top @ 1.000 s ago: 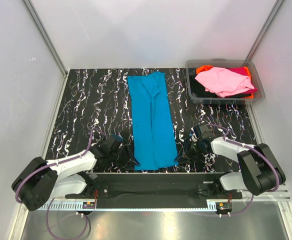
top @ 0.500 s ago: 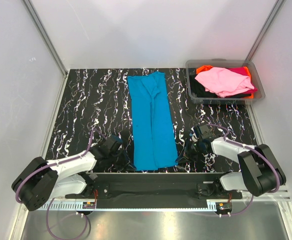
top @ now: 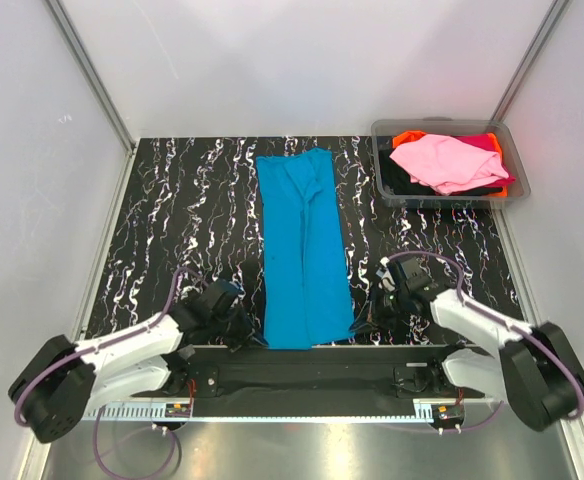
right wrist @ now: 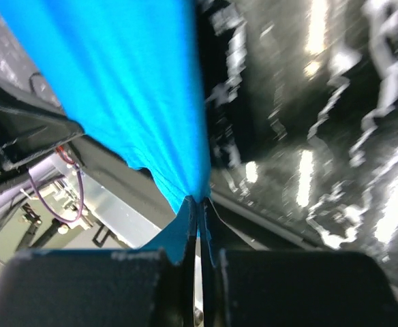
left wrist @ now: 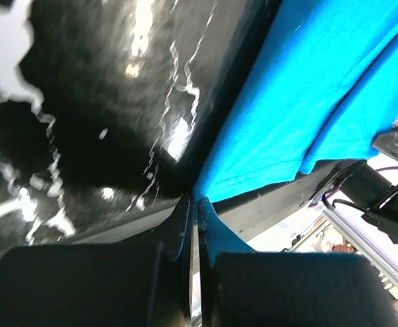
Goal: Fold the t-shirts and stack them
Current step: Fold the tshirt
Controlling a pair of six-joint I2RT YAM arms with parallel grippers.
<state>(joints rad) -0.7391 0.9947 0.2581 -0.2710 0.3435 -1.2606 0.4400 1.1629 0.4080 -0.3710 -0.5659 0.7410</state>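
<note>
Left gripper [top: 255, 333] and right gripper [top: 362, 318] have just pinched shut on the turquoise t-shirt's [top: 304, 240] bottom-of-frame corners, so the next fold looks ready to start.

A long shirt [top: 305, 240] lies in the middle of the table [top: 182, 230], reaching from the near edge almost to the far edge. The left gripper [left wrist: 193, 206] is at its near left corner, and the right gripper [right wrist: 199, 203] is at its near right corner. A bin [top: 442, 199] at the far right holds a pile of shirts [top: 450, 162].
</note>
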